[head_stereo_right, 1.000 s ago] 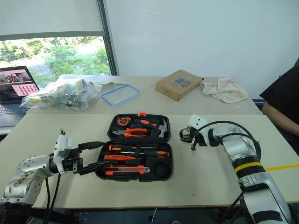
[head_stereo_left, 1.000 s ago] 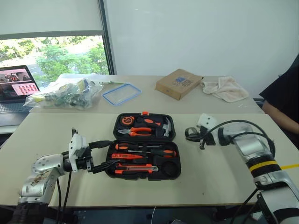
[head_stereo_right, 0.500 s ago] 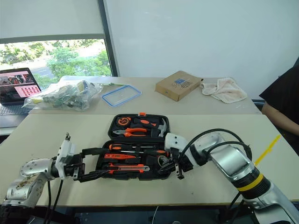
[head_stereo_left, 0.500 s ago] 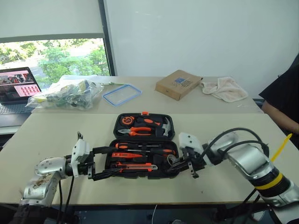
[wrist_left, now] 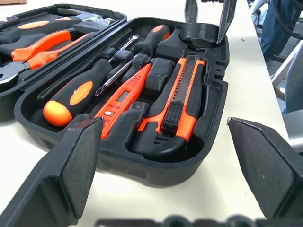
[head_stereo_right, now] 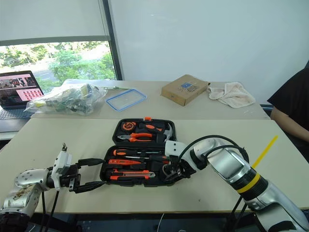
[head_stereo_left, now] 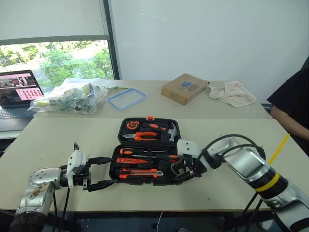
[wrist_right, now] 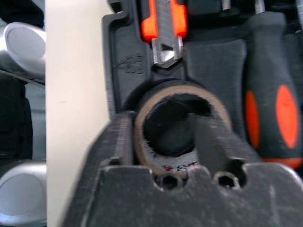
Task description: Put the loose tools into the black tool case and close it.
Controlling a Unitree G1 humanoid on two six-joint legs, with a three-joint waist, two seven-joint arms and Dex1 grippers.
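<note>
The tape roll (wrist_right: 180,125) sits in the case's (wrist_right: 124,61) round slot. One finger (wrist_right: 210,142) reaches inside its ring, the other outside. Knife tip (wrist_right: 166,49) just beyond.

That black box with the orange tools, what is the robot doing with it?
The robot is packing an open black plastic tool case on a beige table. Its right gripper is setting a small dark tape roll into the round slot at the case's corner, fingers straddling the roll's wall. The orange-handled screwdrivers and orange-and-black utility knife already lie in their slots. The left gripper waits open beside the case.
</note>
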